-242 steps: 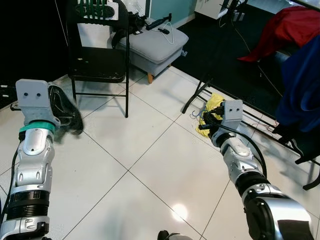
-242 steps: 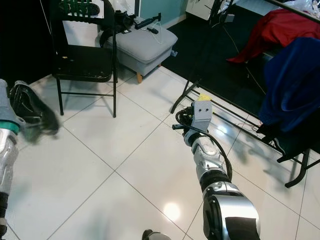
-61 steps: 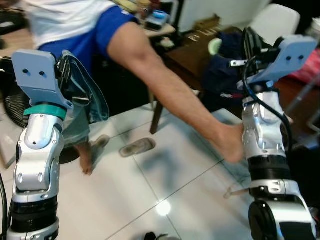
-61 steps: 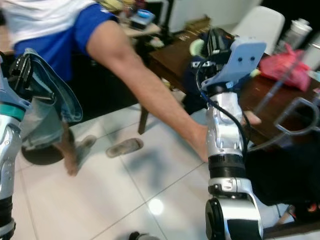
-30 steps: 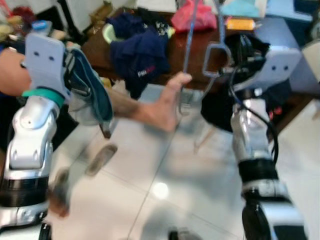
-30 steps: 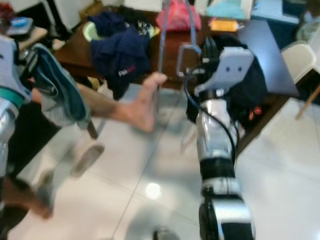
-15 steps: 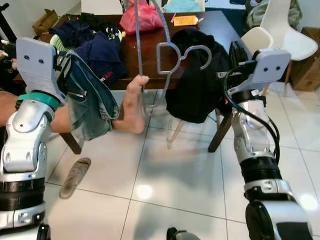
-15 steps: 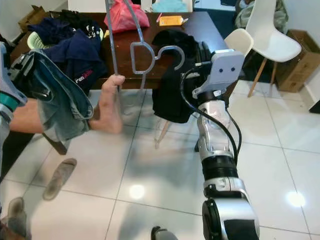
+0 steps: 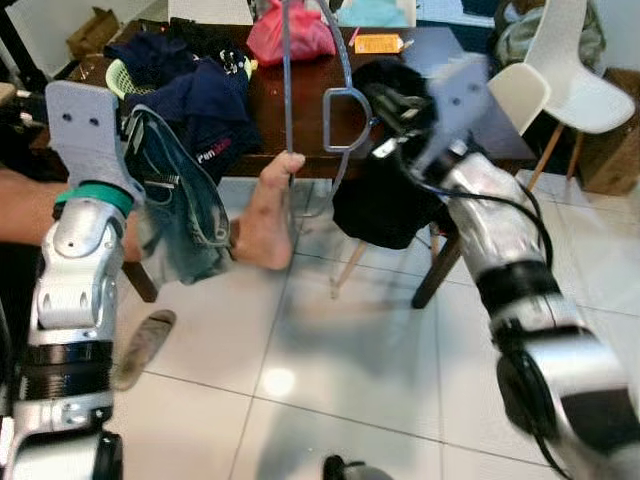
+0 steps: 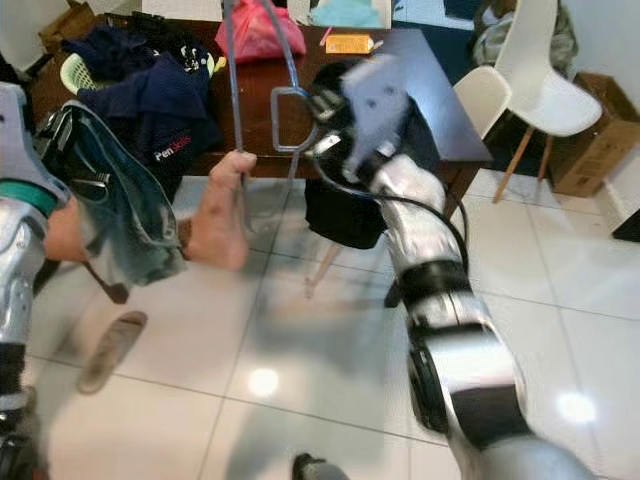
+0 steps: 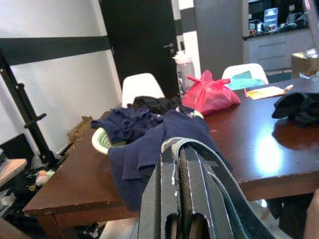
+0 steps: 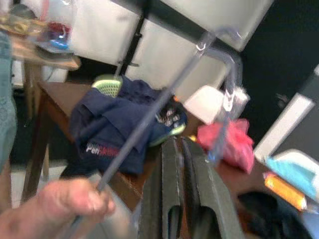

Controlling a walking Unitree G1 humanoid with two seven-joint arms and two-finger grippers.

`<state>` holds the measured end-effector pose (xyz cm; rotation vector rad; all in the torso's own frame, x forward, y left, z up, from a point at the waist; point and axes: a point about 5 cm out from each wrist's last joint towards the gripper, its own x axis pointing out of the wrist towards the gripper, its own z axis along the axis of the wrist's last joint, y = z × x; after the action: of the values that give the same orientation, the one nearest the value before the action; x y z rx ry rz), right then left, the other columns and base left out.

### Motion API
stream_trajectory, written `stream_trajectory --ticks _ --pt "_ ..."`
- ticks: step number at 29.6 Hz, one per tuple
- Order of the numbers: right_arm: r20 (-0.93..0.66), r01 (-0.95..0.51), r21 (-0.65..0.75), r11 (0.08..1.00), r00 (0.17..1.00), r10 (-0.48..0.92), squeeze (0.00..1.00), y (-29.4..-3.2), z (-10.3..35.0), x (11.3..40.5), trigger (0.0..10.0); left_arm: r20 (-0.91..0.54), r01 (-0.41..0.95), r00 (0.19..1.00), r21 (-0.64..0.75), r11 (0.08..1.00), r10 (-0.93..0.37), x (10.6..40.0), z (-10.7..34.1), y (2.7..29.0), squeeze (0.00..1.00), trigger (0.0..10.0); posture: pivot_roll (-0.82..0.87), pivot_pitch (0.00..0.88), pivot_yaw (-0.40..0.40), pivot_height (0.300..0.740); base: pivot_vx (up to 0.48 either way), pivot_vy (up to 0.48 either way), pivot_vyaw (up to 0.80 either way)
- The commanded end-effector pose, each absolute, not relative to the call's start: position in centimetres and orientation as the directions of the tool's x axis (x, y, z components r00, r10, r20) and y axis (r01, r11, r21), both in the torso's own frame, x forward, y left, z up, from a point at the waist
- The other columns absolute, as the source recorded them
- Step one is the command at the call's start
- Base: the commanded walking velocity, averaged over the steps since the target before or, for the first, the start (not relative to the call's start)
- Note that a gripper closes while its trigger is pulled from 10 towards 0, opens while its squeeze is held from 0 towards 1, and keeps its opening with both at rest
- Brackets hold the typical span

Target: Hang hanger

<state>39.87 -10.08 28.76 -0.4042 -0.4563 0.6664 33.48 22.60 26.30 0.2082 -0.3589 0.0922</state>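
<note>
My left gripper (image 11: 182,199) raised at my left, fingers pressed together on denim garment (image 9: 180,205) hanging from it. Person's bare foot (image 9: 265,215) beside garment, gripping lower end of clear hanger (image 9: 330,95) and holding it up in front of me. My right gripper (image 12: 182,194) reaching up toward hanger's hook end (blurred, contact unclear); fingers pressed nearly together, nothing seen between them. Beyond: dark wooden table (image 9: 300,85) with navy clothes (image 9: 200,90), pink bag (image 9: 295,30), black cloth (image 9: 385,190) draped over edge. White chair (image 9: 560,80) far right.

both arms raised, jaws closed
</note>
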Motion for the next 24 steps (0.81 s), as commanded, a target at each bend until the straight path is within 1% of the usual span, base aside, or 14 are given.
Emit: stream_trajectory --ticks 1,2,3,4,5,9,12,14,19,20,21,22,23,24 --pt "0.159 -0.47 -0.566 0.677 0.743 0.65 1.0 -9.6 28.6 40.7 10.0 0.364 -0.127 0.93 0.189 0.974 0.051 33.5 26.3 22.5 0.0 10.0 0.24 0.0 -0.024 0.74 0.0 0.0 0.0" --pt "0.159 -0.47 -0.566 0.677 0.743 0.65 1.0 -9.6 28.6 40.7 10.0 0.364 -0.127 0.93 0.189 0.974 0.051 33.5 26.3 22.5 0.0 10.0 0.24 0.0 -0.024 0.74 0.0 0.0 0.0" --pt "0.108 -0.455 -0.619 0.641 0.759 0.642 1.0 -9.2 29.1 40.9 10.0 0.368 -0.13 0.928 0.187 0.974 0.053 33.4 26.2 22.5 0.0 10.0 0.24 0.0 -0.024 0.74 0.0 0.0 0.0" --pt "0.108 -0.455 -0.619 0.641 0.759 0.642 1.0 -9.2 29.1 40.9 10.0 0.368 -0.13 0.928 0.187 0.974 0.053 33.4 26.2 22.5 0.0 10.0 0.24 0.0 -0.024 0.74 0.0 0.0 0.0" --pt "0.069 -0.465 -0.637 0.615 0.76 0.646 1.0 -8.9 29.5 41.1 10.0 0.371 -0.132 0.927 0.189 0.973 0.054 33.4 26.1 22.5 0.0 10.0 0.25 0.0 -0.027 0.74 0.0 0.0 0.0" --pt "0.039 -0.519 -0.6 0.609 0.741 0.67 1.0 -9.2 30.8 41.3 10.0 0.366 -0.124 0.93 0.196 0.973 0.045 33.3 25.8 22.2 0.0 10.0 0.26 0.0 -0.026 0.74 0.0 0.0 0.0" --pt "0.044 -0.533 -0.58 0.616 0.735 0.677 1.0 -9.4 31.3 41.3 10.0 0.363 -0.12 0.931 0.198 0.973 0.041 33.2 25.6 22.1 0.0 10.0 0.26 0.0 -0.026 0.74 0.0 0.0 0.0" --pt "0.129 -0.446 -0.609 0.656 0.76 0.637 1.0 -10.7 33.5 41.4 10.0 0.359 -0.108 0.933 0.2 0.974 0.029 33.1 25.4 21.9 0.0 10.0 0.27 0.0 -0.035 0.74 0.0 0.0 0.0" --pt "0.175 -0.395 -0.625 0.673 0.77 0.614 1.0 -11.4 34.7 41.3 10.0 0.357 -0.102 0.934 0.201 0.974 0.025 33.0 25.2 21.8 0.0 10.0 0.27 0.0 -0.036 0.74 0.0 0.0 0.0" --pt "0.201 -0.371 -0.623 0.688 0.775 0.599 0.0 -11.9 35.6 41.3 10.0 0.355 -0.099 0.935 0.2 0.975 0.022 33.0 25.1 21.6 0.0 10.0 0.28 0.0 -0.04 0.74 0.0 0.0 0.0" --pt "0.218 -0.37 -0.611 0.7 0.771 0.598 0.0 -12.6 36.3 41.1 10.0 0.353 -0.096 0.935 0.198 0.975 0.02 32.9 25.0 21.4 0.0 10.0 0.29 0.0 -0.046 0.74 0.0 0.0 0.0" --pt "0.188 -0.42 -0.6 0.681 0.753 0.631 0.0 -13.4 36.3 41.0 10.0 0.35 -0.094 0.937 0.195 0.976 0.02 32.8 24.8 21.3 0.0 10.0 0.29 0.0 -0.048 0.74 0.0 0.0 0.0" --pt "0.188 -0.42 -0.6 0.681 0.753 0.631 0.0 -13.4 36.3 41.0 10.0 0.35 -0.094 0.937 0.195 0.976 0.02 32.8 24.8 21.3 0.0 10.0 0.29 0.0 -0.048 0.74 0.0 0.0 0.0" --pt "0.163 -0.458 -0.593 0.663 0.737 0.656 0.0 -14.0 36.2 40.9 10.0 0.349 -0.093 0.937 0.193 0.977 0.02 32.7 24.7 21.3 0.0 10.0 0.29 0.0 -0.047 0.74 0.0 0.0 0.0"
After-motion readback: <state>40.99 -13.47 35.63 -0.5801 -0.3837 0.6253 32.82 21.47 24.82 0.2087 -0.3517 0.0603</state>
